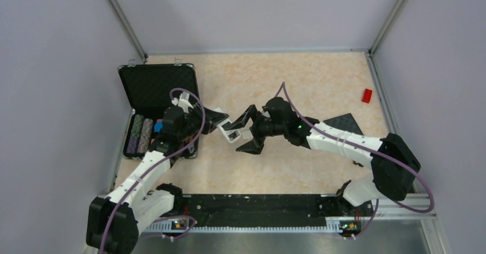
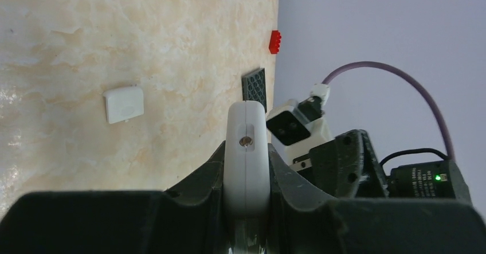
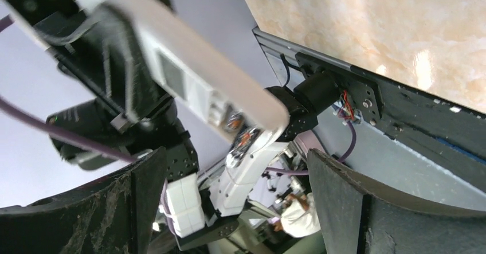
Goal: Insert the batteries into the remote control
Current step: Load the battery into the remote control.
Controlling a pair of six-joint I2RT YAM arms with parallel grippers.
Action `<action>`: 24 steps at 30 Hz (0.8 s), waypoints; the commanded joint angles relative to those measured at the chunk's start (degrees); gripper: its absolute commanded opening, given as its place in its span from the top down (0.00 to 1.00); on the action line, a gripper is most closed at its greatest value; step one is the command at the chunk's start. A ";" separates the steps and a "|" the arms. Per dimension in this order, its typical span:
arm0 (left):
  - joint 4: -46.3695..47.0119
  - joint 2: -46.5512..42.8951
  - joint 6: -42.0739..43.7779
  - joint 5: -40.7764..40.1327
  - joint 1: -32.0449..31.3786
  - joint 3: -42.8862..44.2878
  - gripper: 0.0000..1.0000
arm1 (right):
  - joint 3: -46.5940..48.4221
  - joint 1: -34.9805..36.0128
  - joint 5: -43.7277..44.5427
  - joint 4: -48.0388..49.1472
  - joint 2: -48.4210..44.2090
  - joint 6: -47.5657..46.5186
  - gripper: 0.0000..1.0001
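Note:
The remote control (image 1: 230, 131) hangs in mid-air over the table's middle, my left gripper (image 1: 220, 122) shut on its left end. In the left wrist view it shows edge-on as a white slab (image 2: 246, 151) pinched between both dark jaws. My right gripper (image 1: 247, 131) faces it from the right, open, one finger on either side of the remote's free end without touching it. The right wrist view has the remote (image 3: 189, 76) slanting above my wide-spread fingers (image 3: 126, 208), with nothing between them. The batteries are in view in the open compartment at the remote's free end.
A small white square cover piece (image 2: 123, 105) lies on the table. An open black case (image 1: 157, 85) with colourful chips (image 1: 140, 135) stands at the left. A red block (image 1: 367, 95) and a dark flat plate (image 1: 344, 122) lie at the right. A black rail (image 1: 258, 205) runs along the near edge.

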 commanded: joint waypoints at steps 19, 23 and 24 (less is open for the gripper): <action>-8.92 3.61 6.18 20.31 -0.12 11.92 1.00 | 4.38 -3.27 5.84 -10.09 -14.24 -44.32 0.05; -12.12 4.86 6.26 21.92 -0.16 12.94 1.00 | 6.20 -1.24 6.51 -9.56 -14.23 -46.60 0.04; -12.57 5.05 6.24 22.20 -0.20 13.10 1.00 | 6.70 -0.23 6.88 -9.76 -13.78 -47.11 0.04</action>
